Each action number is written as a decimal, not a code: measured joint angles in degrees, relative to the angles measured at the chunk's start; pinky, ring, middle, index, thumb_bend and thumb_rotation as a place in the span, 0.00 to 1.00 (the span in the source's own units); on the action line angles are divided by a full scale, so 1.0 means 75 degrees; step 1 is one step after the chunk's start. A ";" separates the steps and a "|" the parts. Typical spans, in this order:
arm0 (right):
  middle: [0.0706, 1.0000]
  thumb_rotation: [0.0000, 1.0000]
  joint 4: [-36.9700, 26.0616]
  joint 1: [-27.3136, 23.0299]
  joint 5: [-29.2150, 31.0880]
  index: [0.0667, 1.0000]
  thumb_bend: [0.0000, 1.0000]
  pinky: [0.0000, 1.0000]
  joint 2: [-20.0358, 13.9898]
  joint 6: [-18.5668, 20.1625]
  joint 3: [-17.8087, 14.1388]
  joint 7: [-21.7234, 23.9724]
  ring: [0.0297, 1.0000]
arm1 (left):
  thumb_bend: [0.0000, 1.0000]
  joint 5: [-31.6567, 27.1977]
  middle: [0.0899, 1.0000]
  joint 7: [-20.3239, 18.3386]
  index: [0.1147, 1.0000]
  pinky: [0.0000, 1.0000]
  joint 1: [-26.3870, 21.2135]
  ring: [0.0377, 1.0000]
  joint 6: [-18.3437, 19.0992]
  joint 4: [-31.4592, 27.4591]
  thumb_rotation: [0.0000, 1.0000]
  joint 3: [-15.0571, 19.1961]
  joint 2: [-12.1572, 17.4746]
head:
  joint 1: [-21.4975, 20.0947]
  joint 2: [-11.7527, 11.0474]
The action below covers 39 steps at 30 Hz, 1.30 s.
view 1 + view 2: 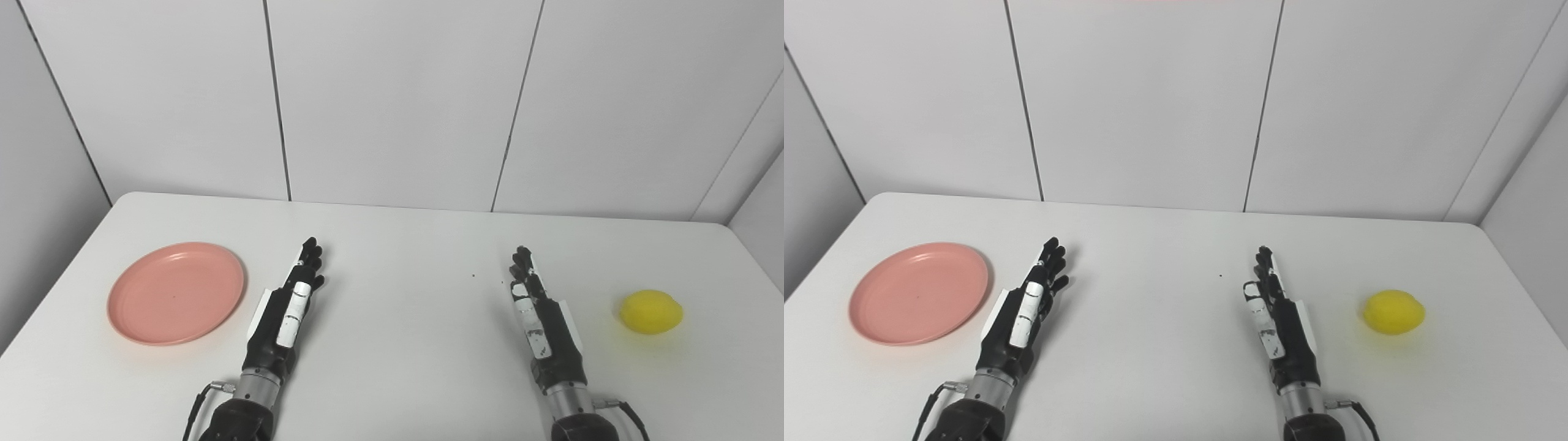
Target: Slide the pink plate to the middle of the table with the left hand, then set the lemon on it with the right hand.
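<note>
Pink plate (176, 293) far left, lemon (650, 312) far right — left hand (293, 303) and right hand (536, 309) between, spread, empty.

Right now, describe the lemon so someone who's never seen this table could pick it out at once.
Start at the white table and go to its right side, past the right hand, which rests open and touches nothing. The lemon lies alone there on the bare surface. It is the only yellow, rounded thing; the pink plate is flat and sits at the far left, beyond the left hand.

Bright, even overhead light, soft faint shadows, sharp focus, no glare.
</note>
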 measured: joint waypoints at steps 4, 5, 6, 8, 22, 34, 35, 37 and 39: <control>1.00 0.96 0.0000 0.0000 0.0013 1.00 0.53 1.00 -0.0002 0.0000 0.0002 0.0001 1.00 | 0.62 0.0001 1.00 0.0007 1.00 1.00 0.0000 1.00 0.0002 0.0000 1.00 -0.0002 0.0000 | 0.0000 0.0000; 1.00 0.96 0.0000 0.0000 0.0012 1.00 0.53 1.00 -0.0002 0.0000 0.0002 0.0000 1.00 | 0.62 0.0002 1.00 0.0011 1.00 1.00 0.0000 1.00 0.0002 0.0000 1.00 -0.0003 0.0001 | 0.0000 0.0000; 1.00 0.96 0.0000 0.0000 0.0011 1.00 0.53 1.00 -0.0002 0.0000 0.0002 -0.0001 1.00 | 0.62 0.0002 1.00 0.0012 1.00 1.00 0.0000 1.00 0.0002 0.0000 1.00 -0.0002 0.0001 | 0.0000 0.0000; 1.00 0.95 0.0000 0.0000 0.0010 1.00 0.54 1.00 -0.0002 0.0000 0.0001 -0.0001 1.00 | 0.62 0.0002 1.00 0.0012 1.00 0.99 0.0000 1.00 0.0002 -0.0001 1.00 -0.0003 0.0001 | 0.0000 0.0012; 1.00 0.94 -0.0001 0.0000 0.0031 1.00 0.54 1.00 -0.0001 0.0001 -0.0003 0.0003 1.00 | 0.63 0.0307 1.00 0.0211 1.00 1.00 0.0000 1.00 0.0073 -0.0031 1.00 -0.0033 0.0007 | 0.0012 0.0023; 1.00 0.93 -0.0001 0.0000 0.0024 1.00 0.56 1.00 0.0000 0.0000 -0.0004 -0.0003 1.00 | 0.65 0.0341 1.00 0.0327 0.99 0.87 0.0000 0.97 -0.0014 0.0043 1.00 0.0004 -0.0001 | 0.0012 0.0012; 1.00 0.93 -0.0001 0.0000 0.0024 1.00 0.56 1.00 0.0000 0.0000 -0.0005 -0.0003 1.00 | 0.65 0.0349 1.00 0.0353 0.99 0.88 0.0000 0.97 -0.0011 0.0038 1.00 0.0006 -0.0003 | 0.0012 0.0012; 1.00 0.94 -0.0001 0.0000 0.0024 1.00 0.56 1.00 -0.0001 0.0000 -0.0004 -0.0003 1.00 | 0.66 0.0378 1.00 0.0413 0.98 0.88 0.0001 0.96 -0.0003 0.0010 1.00 0.0000 -0.0002 | 0.0012 0.0012; 1.00 0.93 -0.0001 0.0000 0.0024 1.00 0.56 1.00 -0.0001 0.0001 -0.0004 -0.0003 1.00 | 0.67 0.0437 1.00 0.0453 0.98 0.88 0.0001 0.96 0.0014 -0.0022 1.00 -0.0005 -0.0003 | 0.0000 0.0012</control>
